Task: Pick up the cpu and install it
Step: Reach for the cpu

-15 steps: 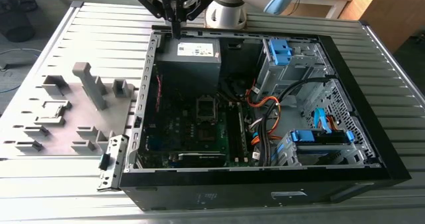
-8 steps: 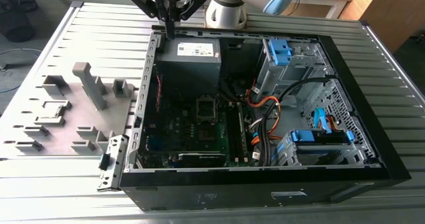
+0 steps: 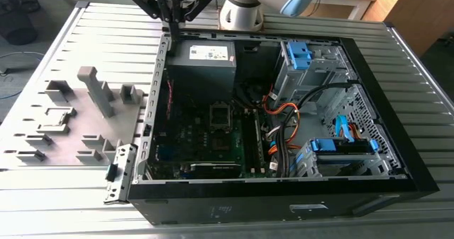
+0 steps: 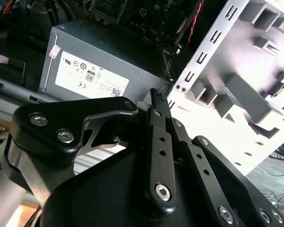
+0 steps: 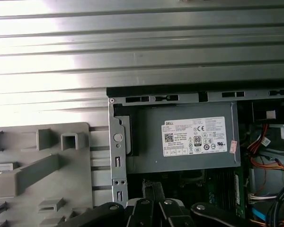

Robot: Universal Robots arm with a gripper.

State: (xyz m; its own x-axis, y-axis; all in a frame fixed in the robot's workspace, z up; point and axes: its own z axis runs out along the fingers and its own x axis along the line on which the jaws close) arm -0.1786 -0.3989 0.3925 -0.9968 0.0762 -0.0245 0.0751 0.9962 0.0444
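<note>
The pincer (image 3: 172, 25), jaws together and empty, hangs over the case (image 3: 234, 207) corner beside the power supply (image 3: 202, 58), well apart from the cpu (image 3: 57, 120) on the fixture plate (image 3: 78, 128); judged stage: approach, and pickup requires opened jaws centred above it.

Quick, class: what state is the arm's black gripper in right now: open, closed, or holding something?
Black gripper: closed, nothing visibly held, hanging near the grey metal power supply box.

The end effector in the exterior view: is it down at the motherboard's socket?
No, the end effector is up over a corner of the case, by the power supply, apart from the socket.
</note>
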